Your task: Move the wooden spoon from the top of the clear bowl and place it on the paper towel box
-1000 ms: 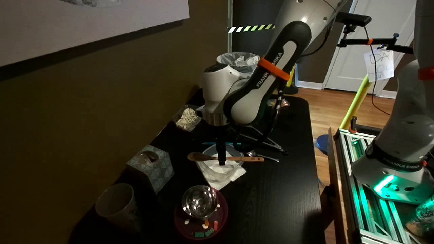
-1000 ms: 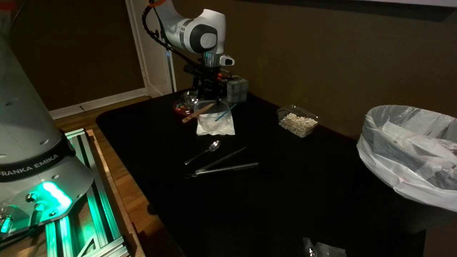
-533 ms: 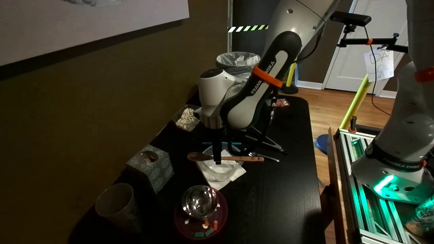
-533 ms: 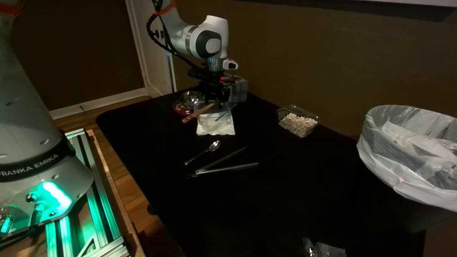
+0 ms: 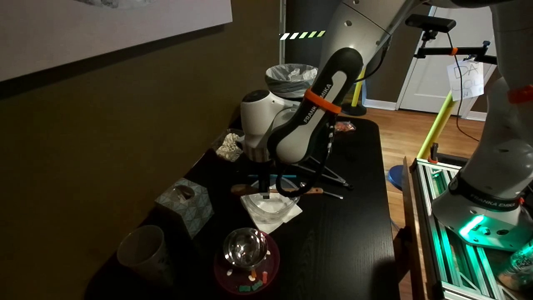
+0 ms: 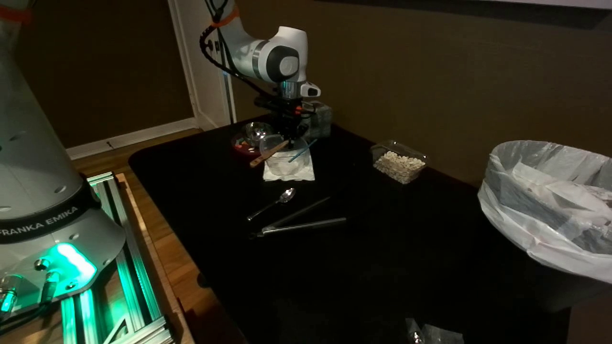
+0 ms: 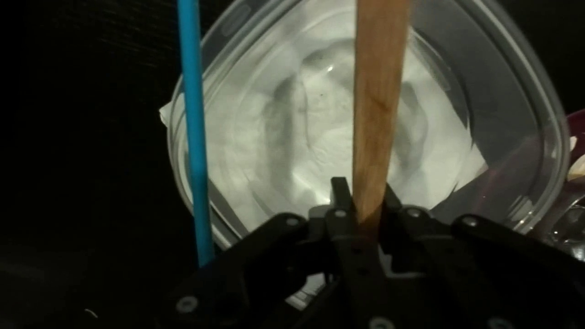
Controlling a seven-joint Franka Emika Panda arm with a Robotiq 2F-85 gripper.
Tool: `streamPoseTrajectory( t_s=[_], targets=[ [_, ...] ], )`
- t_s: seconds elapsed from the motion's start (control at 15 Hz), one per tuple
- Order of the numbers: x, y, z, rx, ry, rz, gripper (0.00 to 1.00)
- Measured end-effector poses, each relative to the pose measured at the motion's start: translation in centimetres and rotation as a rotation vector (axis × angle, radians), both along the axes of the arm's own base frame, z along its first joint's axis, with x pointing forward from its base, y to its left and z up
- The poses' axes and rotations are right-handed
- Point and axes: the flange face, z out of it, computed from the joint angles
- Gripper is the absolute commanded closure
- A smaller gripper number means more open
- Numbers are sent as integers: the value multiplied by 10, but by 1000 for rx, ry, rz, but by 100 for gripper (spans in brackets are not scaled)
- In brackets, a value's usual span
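Observation:
The wooden spoon lies across the top of the clear bowl, its brown head toward the wall in an exterior view. My gripper points down over the bowl and is shut on the spoon's handle, with one dark finger pressed close on each side. Whether the spoon is raised off the rim I cannot tell. The grey-green patterned paper towel box stands beside the wall, apart from the bowl; in an exterior view the box is partly behind the gripper.
A blue stick rests over the bowl's edge. Nearby are a metal bowl on a dark red plate, a cup and a tub of pale pieces. A metal spoon and tongs lie on the table.
My gripper has come lower and drifted slightly toward the wall, and its jaws have closed around the spoon's handle. The spoon has shifted a little with them; bowl and box are unmoved.

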Motion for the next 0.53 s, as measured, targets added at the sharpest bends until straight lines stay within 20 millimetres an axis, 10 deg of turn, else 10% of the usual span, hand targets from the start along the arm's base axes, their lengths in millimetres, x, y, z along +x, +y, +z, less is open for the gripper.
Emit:
streamPoseTrajectory(
  t_s=[0.53],
  targets=[
    [-12,62,53,-124,-73,245,99]
  ],
)
